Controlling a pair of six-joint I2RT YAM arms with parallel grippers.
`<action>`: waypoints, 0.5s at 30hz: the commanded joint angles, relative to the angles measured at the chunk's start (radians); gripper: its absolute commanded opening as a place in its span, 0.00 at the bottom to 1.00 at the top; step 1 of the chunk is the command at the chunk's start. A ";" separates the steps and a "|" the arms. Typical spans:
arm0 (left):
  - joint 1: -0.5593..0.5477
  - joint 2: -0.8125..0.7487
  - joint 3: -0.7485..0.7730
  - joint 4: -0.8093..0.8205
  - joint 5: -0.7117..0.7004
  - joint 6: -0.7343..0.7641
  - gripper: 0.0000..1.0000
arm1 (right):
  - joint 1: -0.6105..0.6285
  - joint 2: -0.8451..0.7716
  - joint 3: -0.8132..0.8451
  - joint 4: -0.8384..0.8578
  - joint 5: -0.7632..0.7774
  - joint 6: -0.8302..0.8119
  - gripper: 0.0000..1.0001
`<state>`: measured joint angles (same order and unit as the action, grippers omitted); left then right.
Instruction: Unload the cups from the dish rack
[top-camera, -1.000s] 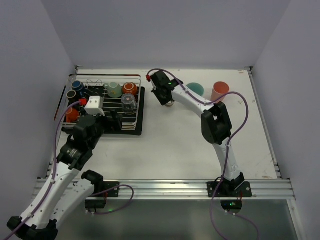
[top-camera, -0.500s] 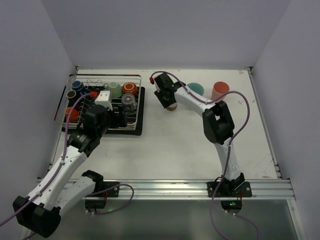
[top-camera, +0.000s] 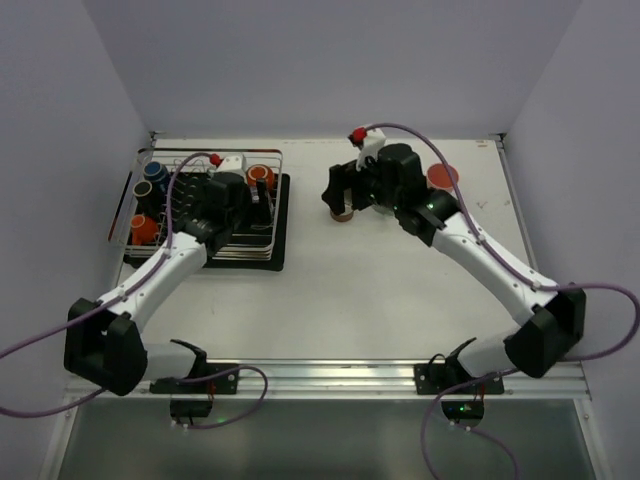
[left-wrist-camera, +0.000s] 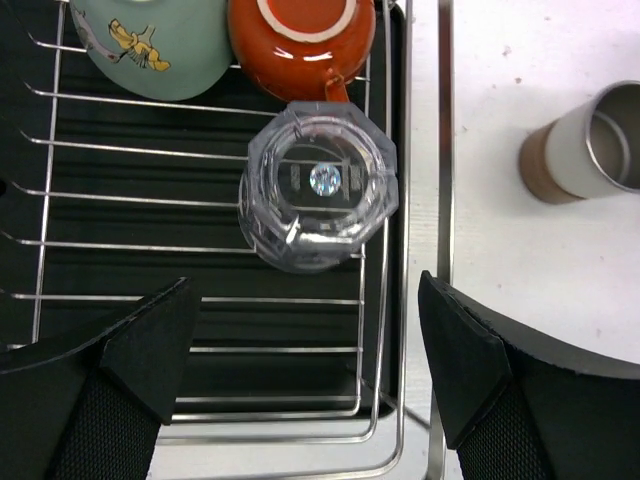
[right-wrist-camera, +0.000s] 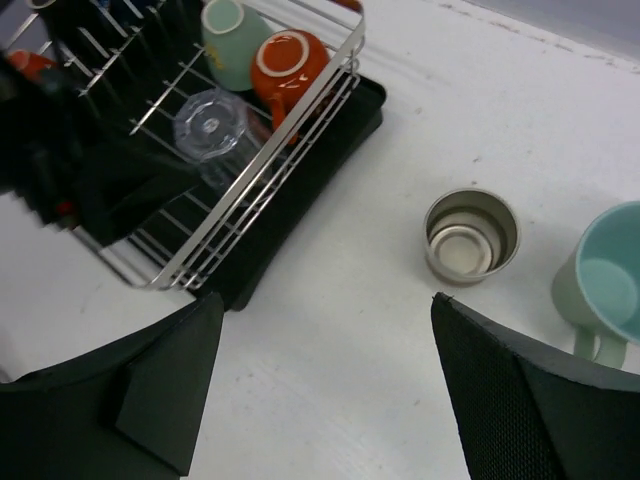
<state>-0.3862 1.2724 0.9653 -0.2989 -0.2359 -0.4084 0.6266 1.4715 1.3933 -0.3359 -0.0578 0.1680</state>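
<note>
The dish rack (top-camera: 277, 159) stands at the far left on its black tray. My left gripper (left-wrist-camera: 310, 350) hangs open above it, with an upside-down clear glass cup (left-wrist-camera: 318, 186) just ahead of its fingers (left-wrist-camera: 150, 345). Behind the glass lie an orange mug (left-wrist-camera: 300, 30) and a teal-green mug (left-wrist-camera: 150, 45). A blue cup (top-camera: 155, 172) and another orange cup (top-camera: 143, 230) sit at the rack's left end. My right gripper (right-wrist-camera: 330, 380) is open above bare table, apart from the metallic cup (right-wrist-camera: 470, 235), which stands upright right of the rack.
A teal mug (right-wrist-camera: 605, 280) stands on the table right of the metallic cup. A pink cup (top-camera: 443, 177) shows behind my right arm. White walls close in the table on the left, right and back.
My right gripper opened, let go of the metallic cup on the table, and drew back above it. My left arm reached further over the rack toward the clear glass.
</note>
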 joint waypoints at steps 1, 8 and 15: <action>0.009 0.094 0.099 0.081 -0.079 0.008 0.96 | 0.004 -0.133 -0.190 0.187 -0.125 0.145 0.86; 0.012 0.214 0.159 0.124 -0.088 0.036 0.96 | 0.016 -0.230 -0.361 0.264 -0.186 0.177 0.86; 0.015 0.286 0.187 0.141 -0.112 0.037 0.86 | 0.022 -0.249 -0.379 0.275 -0.212 0.185 0.85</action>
<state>-0.3817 1.5475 1.1084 -0.2245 -0.3004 -0.3824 0.6418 1.2613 1.0103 -0.1375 -0.2325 0.3328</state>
